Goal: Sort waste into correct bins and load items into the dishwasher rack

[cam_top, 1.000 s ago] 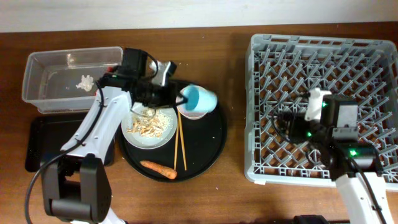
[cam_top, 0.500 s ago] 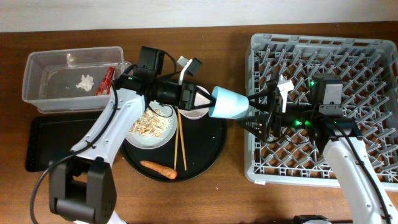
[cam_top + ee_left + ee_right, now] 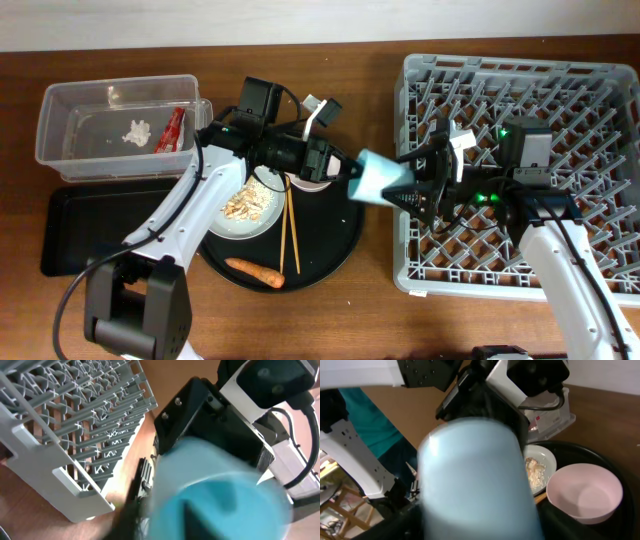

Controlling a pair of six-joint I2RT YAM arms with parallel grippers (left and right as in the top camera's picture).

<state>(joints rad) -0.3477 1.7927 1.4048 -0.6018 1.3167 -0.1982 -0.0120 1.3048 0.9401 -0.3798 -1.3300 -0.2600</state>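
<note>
The small light-blue cup (image 3: 380,178) lies on its side, held just outside the left wall of the dishwasher rack (image 3: 520,61). The left gripper (image 3: 345,168) is opening at the cup end farther from the rack. The right gripper (image 3: 413,184) reaches out across that rack wall, jaws spread to either side of the cup end nearer the rack. The blurred cup fills both wrist views.

light-blue cup (image 3: 378,180), grey rack (image 3: 560,90) (peg grid), orange carrot (image 3: 255,271), red wrapper (image 3: 170,130)
</note>
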